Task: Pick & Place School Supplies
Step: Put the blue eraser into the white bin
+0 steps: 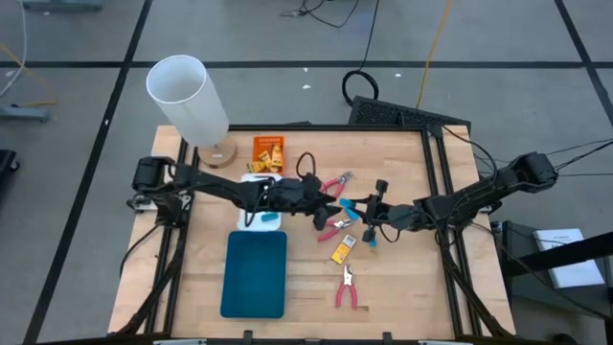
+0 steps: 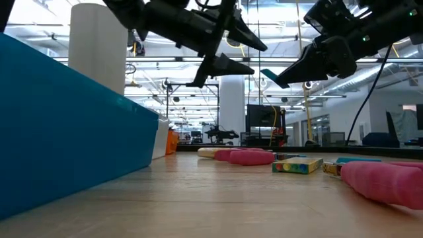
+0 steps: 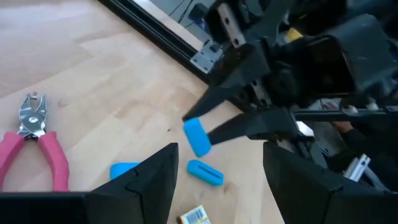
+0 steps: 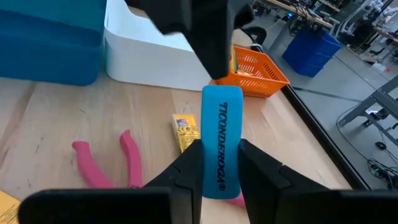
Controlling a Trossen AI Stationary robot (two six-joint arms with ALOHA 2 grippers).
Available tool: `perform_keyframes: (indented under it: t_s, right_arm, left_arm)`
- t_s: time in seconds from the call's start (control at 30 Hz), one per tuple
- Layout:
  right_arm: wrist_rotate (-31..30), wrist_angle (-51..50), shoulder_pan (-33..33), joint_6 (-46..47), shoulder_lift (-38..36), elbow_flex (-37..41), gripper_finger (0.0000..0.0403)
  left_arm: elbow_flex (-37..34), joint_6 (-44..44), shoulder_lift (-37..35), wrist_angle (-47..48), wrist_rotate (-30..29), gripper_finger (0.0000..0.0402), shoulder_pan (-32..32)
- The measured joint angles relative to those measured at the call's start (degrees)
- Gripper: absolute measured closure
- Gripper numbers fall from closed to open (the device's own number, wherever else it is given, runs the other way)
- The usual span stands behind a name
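My right gripper (image 1: 364, 213) is shut on a light-blue eraser (image 4: 222, 140) above the table's middle. My left gripper (image 3: 217, 180) stands open, level, facing the eraser's free end (image 3: 198, 137) from the table's left, with nothing between its fingers. Below on the wood lie two more blue erasers (image 3: 205, 172) (image 3: 124, 169), pink-handled pliers (image 3: 31, 149) and a yellow packet (image 4: 185, 132). My right gripper pinches the eraser's two narrow long sides (image 4: 205, 168) between its two fingers, at the end nearer the wrist. The fingers come about level from the table's right and lie along the eraser. Its printed face shows and its other end (image 2: 269, 75) juts past the fingertips, clear of the table.
A teal tray (image 1: 255, 273) lies near the front left, with a white tray (image 1: 263, 218) behind it and an orange basket (image 1: 268, 151) farther back. A tall white cylinder (image 1: 187, 96) stands at the back left. More pliers (image 1: 347, 287) lie near the front.
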State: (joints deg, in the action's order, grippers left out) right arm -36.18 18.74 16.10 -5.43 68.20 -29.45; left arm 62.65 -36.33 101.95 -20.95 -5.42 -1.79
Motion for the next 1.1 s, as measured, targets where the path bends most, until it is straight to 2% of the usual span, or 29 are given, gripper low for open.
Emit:
perform_keyframes:
  t_s: [0.57, 1.1]
  right_arm:
    - [-0.04, 0.79, 0.00, -0.22, -0.02, -0.04, 0.0333]
    - [0.07, 0.76, 0.00, -0.22, -0.02, -0.04, 0.0331]
  left_arm:
    - [0.68, -3.94, 2.79, -0.62, -2.53, 0.0163, 0.75]
    - [0.70, -5.07, 3.91, -3.45, -2.04, 0.0163, 1.83]
